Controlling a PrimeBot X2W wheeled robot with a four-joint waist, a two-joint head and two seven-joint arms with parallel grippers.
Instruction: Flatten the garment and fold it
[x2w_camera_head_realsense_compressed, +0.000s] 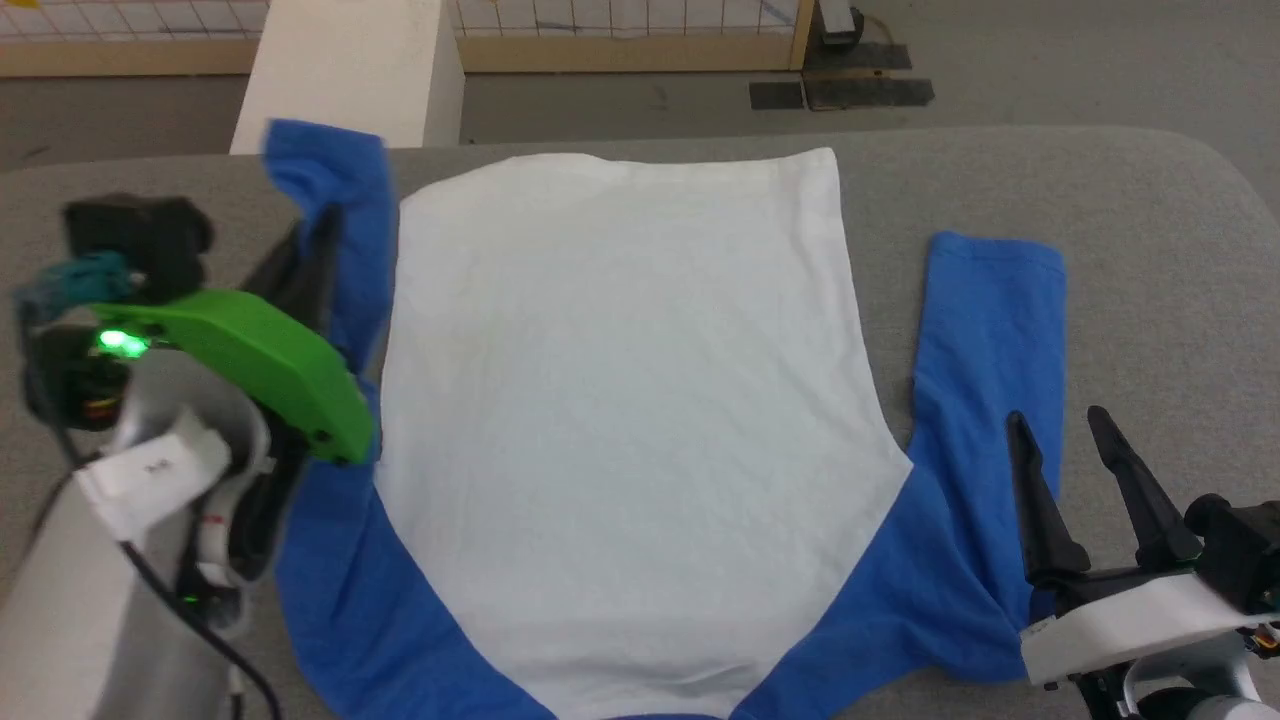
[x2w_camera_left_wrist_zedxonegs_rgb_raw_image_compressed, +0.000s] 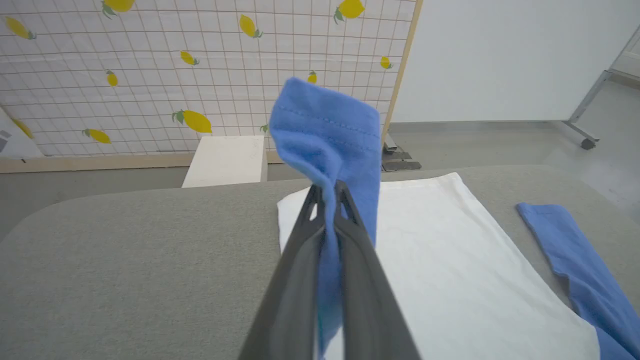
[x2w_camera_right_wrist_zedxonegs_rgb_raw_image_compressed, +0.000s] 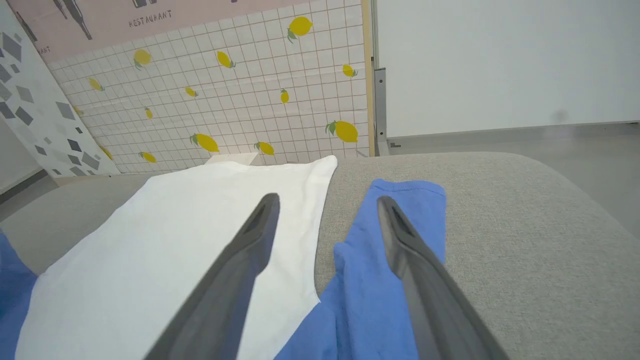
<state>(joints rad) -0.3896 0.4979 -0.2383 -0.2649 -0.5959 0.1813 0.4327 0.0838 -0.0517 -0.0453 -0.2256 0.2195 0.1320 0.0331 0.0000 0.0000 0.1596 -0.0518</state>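
Note:
The garment lies on the grey table, white body spread flat, blue sleeves on both sides. My left gripper is shut on the garment's left blue sleeve and holds it lifted off the table. In the left wrist view the sleeve's cuff end stands up above the pinched fingertips of the left gripper. My right gripper stands open at the lower right, over the lower part of the right blue sleeve, which lies flat. In the right wrist view its fingers straddle the right edge of the white body, nothing between them.
The grey padded table has a rounded far right corner. Behind it stand a white box and a lemon-patterned screen on a grey floor. A dark floor mat lies beyond the far edge.

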